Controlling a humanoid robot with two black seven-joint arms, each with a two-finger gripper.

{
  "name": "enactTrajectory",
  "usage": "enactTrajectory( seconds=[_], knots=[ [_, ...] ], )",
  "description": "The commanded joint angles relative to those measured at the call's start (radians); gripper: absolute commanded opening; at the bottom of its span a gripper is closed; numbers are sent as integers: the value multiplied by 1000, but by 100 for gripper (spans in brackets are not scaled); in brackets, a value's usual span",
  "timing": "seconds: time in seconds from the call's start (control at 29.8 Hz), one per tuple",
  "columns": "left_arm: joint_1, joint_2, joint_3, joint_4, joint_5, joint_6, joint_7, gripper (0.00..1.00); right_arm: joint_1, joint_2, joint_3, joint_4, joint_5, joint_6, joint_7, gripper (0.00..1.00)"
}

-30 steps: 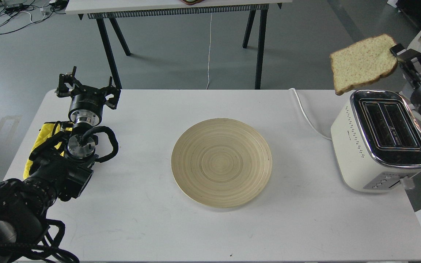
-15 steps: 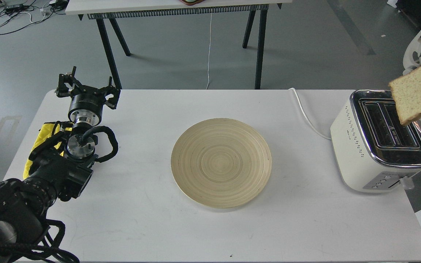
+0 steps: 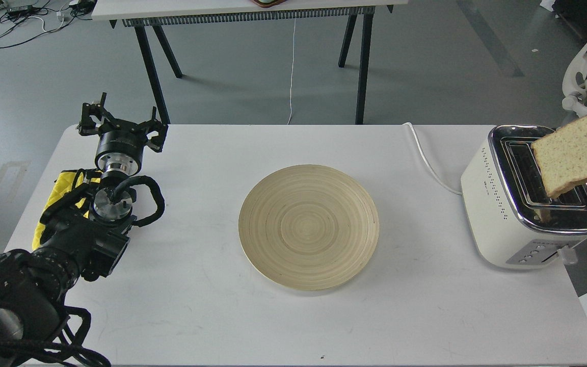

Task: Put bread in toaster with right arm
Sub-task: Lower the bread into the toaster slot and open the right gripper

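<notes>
**Bread tilted over the slots, gripper out of sight**

You have the bread (image 3: 576, 159) hanging over the toaster (image 3: 528, 204), its lower corner dipping toward the right-hand slot near the front end. The slice sits at a slant, not lined up with the long black opening, and that is your main risk: if you lower it like this, the corner may catch on the chrome rim or the bar between the slots and the soft slice could fold or tear rather than slide in.

Your right gripper is beyond the frame's right edge, so you cannot check from here how it holds the slice or how firm the pinch is. Judge the release with care; let go too high or too crooked and the bread may land flat across the top or tip off the far side.

The toaster stands near the table (image 3: 324, 326) corner, so a sideways push could shift it.

Your left gripper (image 3: 122, 127) rests with fingers spread, holding nothing, beside the yellow cloth (image 3: 61, 189), well apart from the wooden plate (image 3: 309, 227).
</notes>
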Motion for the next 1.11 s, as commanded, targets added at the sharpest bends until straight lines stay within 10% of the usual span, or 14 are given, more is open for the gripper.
enactTrajectory(
  seconds=[0.0,0.34,0.5,0.64,1.07],
  knots=[
    [0,0,0,0,0,0,0,100,-13,31,0,-31,1,0,1,0],
    [0,0,0,0,0,0,0,100,-28,115,0,-74,3,0,-5,6],
    [0,0,0,0,0,0,0,100,-25,169,6,-73,12,0,-2,69],
    [0,0,0,0,0,0,0,100,-22,171,26,-64,15,0,-2,98],
    [0,0,0,0,0,0,0,100,-14,307,276,15,320,60,16,99]
  ],
)
